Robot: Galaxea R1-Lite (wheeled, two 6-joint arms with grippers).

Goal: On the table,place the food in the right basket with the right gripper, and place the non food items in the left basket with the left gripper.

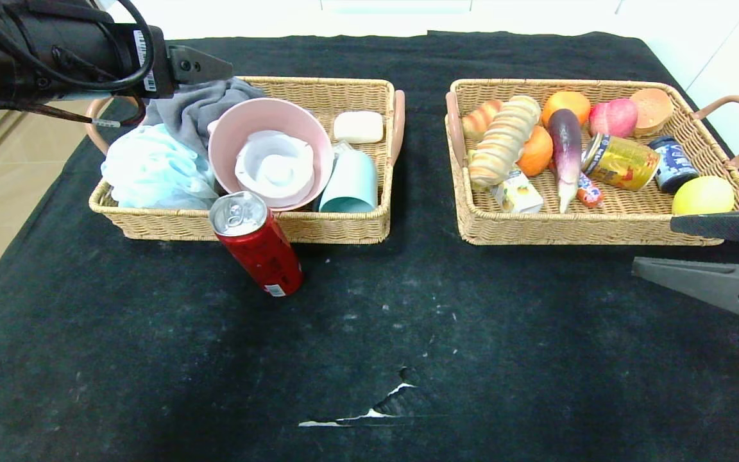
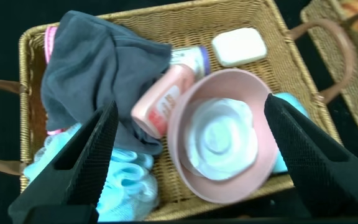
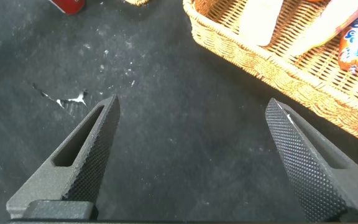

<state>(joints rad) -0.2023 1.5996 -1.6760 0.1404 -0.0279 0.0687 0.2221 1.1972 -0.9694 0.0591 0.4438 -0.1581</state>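
The red drink can [image 1: 256, 242] is standing slightly tilted on the black tabletop [image 1: 369, 333], just in front of the left basket [image 1: 344, 226] and touching or nearly touching its front wall; it is the only item lying outside a basket.

The left basket is holding a pink bowl [image 1: 270, 151] with a white insert, a grey cloth [image 1: 196, 106], a pale blue mesh sponge [image 1: 151, 168], a white soap bar [image 1: 358, 126] and a light teal cup [image 1: 349, 183] lying on its side (the left wrist view is also showing a pink tube [image 2: 166, 99] beside the bowl).

The right basket [image 1: 600, 228] is holding a bread loaf [image 1: 504, 140], an eggplant [image 1: 566, 147], a gold can [image 1: 621, 162], a dark blue can [image 1: 672, 163], a lemon [image 1: 703, 195], oranges and a peach.

The left gripper [image 2: 191, 158] is hovering above the left basket, fingers spread wide and holding nothing. The right gripper [image 3: 191, 155] is hanging over the bare tabletop just in front of the right basket's front right corner, fingers likewise wide apart and empty.
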